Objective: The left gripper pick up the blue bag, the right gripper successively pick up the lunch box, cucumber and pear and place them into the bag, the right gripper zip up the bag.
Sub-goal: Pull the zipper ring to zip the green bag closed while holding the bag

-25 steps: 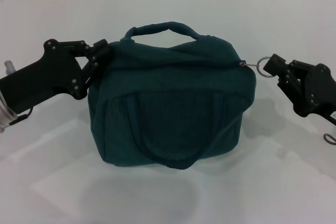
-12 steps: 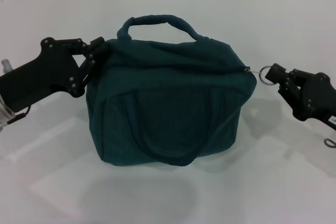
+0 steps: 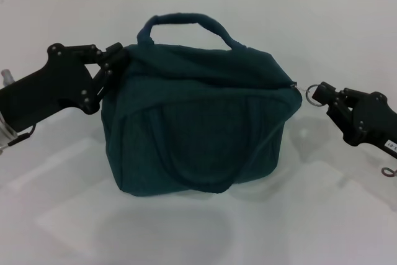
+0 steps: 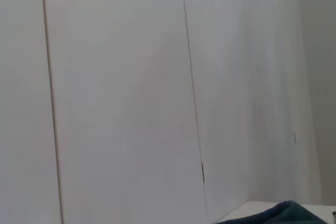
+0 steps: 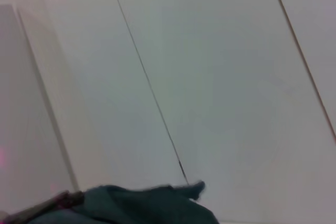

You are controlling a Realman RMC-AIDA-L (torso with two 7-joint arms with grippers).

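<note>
Since a second ago I see the right gripper point(image 3: 319, 93) dropped lower with the zip end; its metal ring point(image 3: 314, 98) is still linked to the blue bag point(image 3: 198, 128). Bag is zipped, sitting mid table point(image 3: 198, 234). Left gripper point(image 3: 110, 63) still pinches the bag's upper corner. Right fingers: shut on the ring.

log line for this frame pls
stage: zip finishing | left gripper: shut on blue bag corner | right gripper: shut on zipper ring | bag: on table, closed
</note>
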